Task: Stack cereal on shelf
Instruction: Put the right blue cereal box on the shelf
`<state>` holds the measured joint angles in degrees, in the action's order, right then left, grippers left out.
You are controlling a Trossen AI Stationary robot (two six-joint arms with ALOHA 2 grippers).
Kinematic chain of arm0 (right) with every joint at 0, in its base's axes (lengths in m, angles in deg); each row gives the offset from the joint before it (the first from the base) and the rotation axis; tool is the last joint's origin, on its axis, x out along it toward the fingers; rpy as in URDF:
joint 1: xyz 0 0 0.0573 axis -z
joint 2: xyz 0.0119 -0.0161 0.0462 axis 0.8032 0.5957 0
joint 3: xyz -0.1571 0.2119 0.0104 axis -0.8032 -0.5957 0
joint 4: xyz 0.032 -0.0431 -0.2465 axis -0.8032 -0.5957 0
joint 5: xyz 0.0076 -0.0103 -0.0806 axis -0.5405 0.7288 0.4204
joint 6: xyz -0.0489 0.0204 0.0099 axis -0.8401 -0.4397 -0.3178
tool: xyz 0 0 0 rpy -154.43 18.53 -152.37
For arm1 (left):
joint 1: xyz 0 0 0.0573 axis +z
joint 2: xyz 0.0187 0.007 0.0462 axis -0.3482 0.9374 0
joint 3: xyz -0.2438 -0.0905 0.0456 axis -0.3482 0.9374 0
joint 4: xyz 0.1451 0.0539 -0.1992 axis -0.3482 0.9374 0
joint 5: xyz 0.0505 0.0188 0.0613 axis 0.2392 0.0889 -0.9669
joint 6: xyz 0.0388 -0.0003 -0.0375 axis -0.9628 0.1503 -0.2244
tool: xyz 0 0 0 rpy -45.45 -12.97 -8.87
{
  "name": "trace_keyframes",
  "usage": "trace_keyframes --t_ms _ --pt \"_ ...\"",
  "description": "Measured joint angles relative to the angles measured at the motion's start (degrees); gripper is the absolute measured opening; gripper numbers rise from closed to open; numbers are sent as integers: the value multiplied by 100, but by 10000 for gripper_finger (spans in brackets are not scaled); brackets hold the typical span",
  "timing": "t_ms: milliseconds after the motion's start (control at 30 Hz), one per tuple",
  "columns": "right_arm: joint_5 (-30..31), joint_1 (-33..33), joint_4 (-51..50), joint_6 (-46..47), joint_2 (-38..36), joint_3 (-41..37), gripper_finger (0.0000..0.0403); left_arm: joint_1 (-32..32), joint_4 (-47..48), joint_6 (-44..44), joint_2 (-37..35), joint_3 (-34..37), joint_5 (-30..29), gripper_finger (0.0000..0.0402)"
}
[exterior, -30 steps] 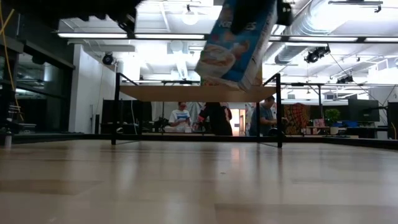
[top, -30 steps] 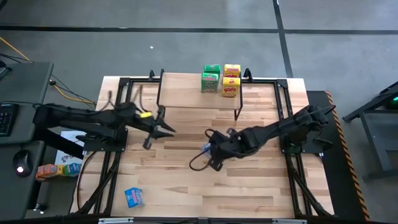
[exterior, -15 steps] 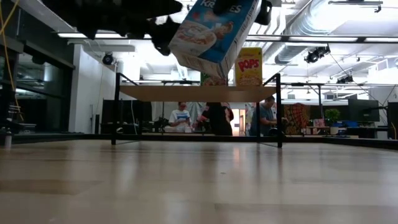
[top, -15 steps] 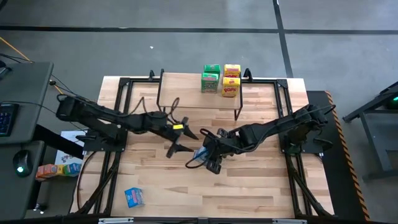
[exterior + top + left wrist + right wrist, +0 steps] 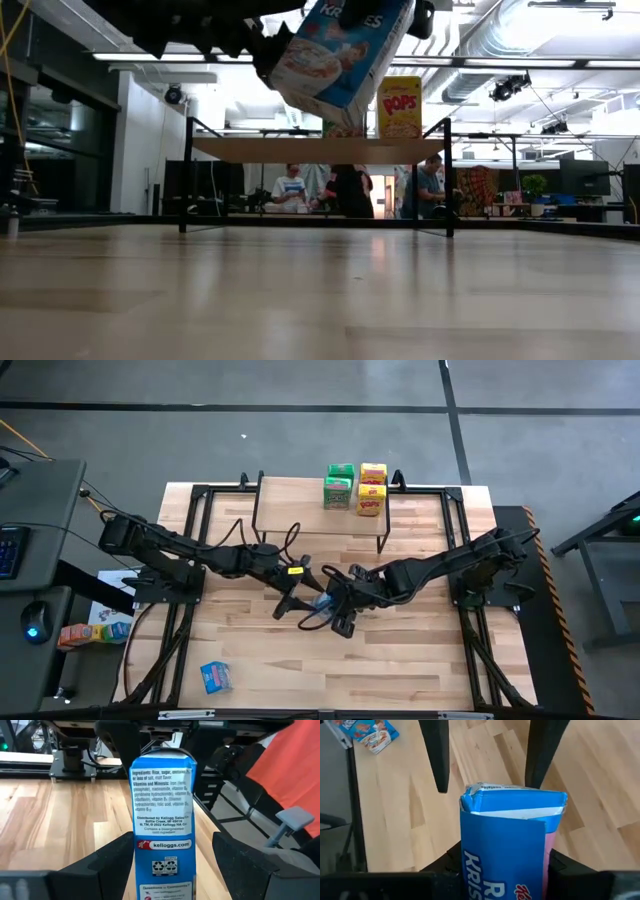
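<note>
Right claw is clamped on a blue cereal box, holding it in the air above mid-counter. Box hangs tilted in the low view, its torn-open top flap up at the right claw.

Left claw is spread wide, fingers either side of the box's narrow panel, not yet touching it. Box long axis runs up & down across the left claw's pointing direction, btwn its fingers, so the box lies directly ahead of that claw & already inside its gap. Looks like a handover: left claw needs only to close across the narrow width, w/ the right claw gripping the other end.

Shelf sits beyond both claws at the counter's far side; green & yellow boxes stand near its right end. Another blue box lies flat on the counter, well apart, on the near side behind the left claw.
</note>
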<state>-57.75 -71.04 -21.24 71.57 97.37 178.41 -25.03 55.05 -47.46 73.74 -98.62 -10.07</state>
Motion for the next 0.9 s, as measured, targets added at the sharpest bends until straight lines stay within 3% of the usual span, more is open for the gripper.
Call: trace_keyframes --t_ms 500,733,900 --pt "151 2 670 -289 2 -2 124 18 -56 173 0 0 -108 248" --pt "23 17 636 -265 2 -11 130 9 61 -148 0 0 -266 152" --pt "-287 91 360 -287 13 193 167 71 354 -390 -140 -27 -308 88"
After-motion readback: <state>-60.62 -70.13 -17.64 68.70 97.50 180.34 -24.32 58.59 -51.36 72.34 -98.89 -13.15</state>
